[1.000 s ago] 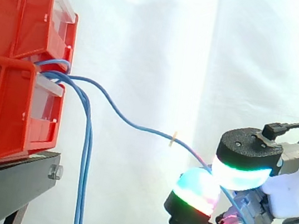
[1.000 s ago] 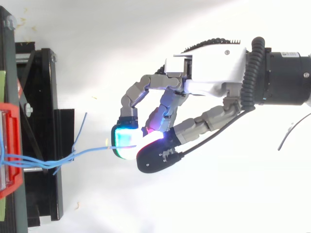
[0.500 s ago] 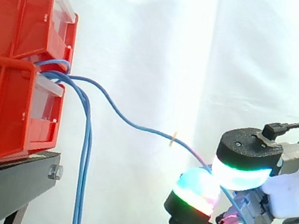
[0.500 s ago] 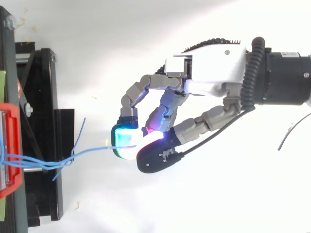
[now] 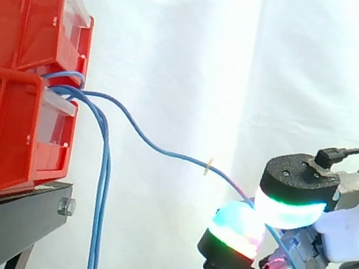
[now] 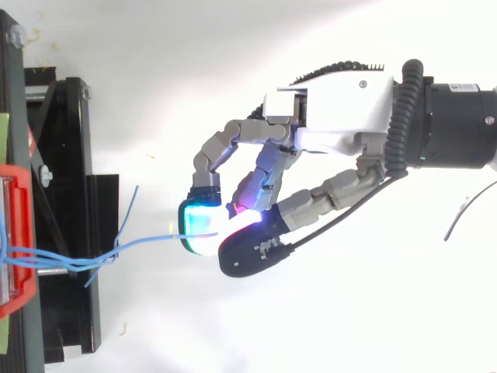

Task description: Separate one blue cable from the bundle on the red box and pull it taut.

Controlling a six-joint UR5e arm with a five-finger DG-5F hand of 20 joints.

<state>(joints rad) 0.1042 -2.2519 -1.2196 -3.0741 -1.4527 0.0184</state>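
Observation:
One blue cable [image 5: 163, 151] runs from the red bins [image 5: 20, 70] in a sagging curve down and right to my hand [image 6: 326, 128]. A small pale tag [image 5: 208, 166] sits on it near the hand. The hand is shut on this cable, pinching it between glowing fingertips [image 5: 288, 208] low at the right of the side view. From above, the same cable [image 6: 144, 243] stretches right from the bin front to the pinch. The other blue cables [image 5: 97, 217] of the bundle hang straight down from the gap between the bins.
The two red bins are stacked on a black stand [image 5: 4, 223] at the left. A white curtain [image 5: 230, 68] fills the background. Seen from above, the stand's black frame [image 6: 70, 225] lies left of the hand, with white floor between.
The hanging cables have swayed slightly. The hand and the pinched cable have held still.

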